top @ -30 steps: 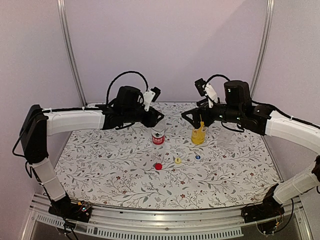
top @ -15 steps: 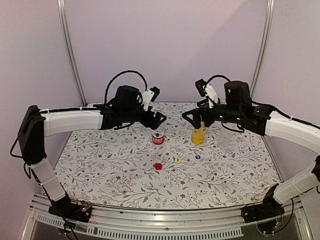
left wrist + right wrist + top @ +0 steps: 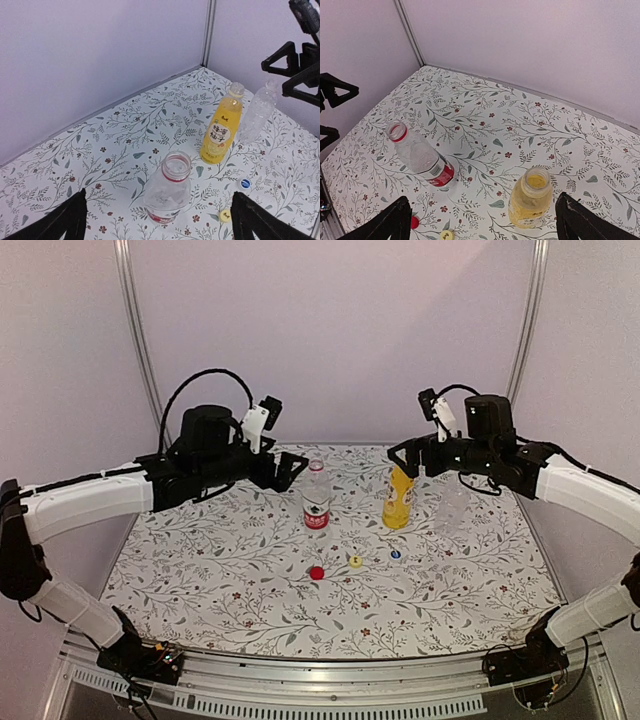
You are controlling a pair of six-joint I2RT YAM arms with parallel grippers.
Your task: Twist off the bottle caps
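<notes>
Mid-frame on the flower-printed tablecloth [image 3: 200, 570] stand a red-labelled clear plastic bottle [image 3: 316, 497], a yellow-orange drink bottle [image 3: 398, 502] and a plain clear bottle [image 3: 452, 505]. Below them lie a small round red cap [image 3: 317, 573], a yellow cap [image 3: 355, 561] and a blue cap [image 3: 396, 554]. My left gripper [image 3: 293, 468] hangs to their upper left and my right gripper [image 3: 404, 462] over the yellow-orange one, both gaping empty.

The right wrist view's bottom edge cuts off part of the yellow cap [image 3: 446, 235].

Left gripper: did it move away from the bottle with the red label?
Yes. The left gripper pulled back leftward, off the top of the red-label bottle, which stands where it was.
</notes>
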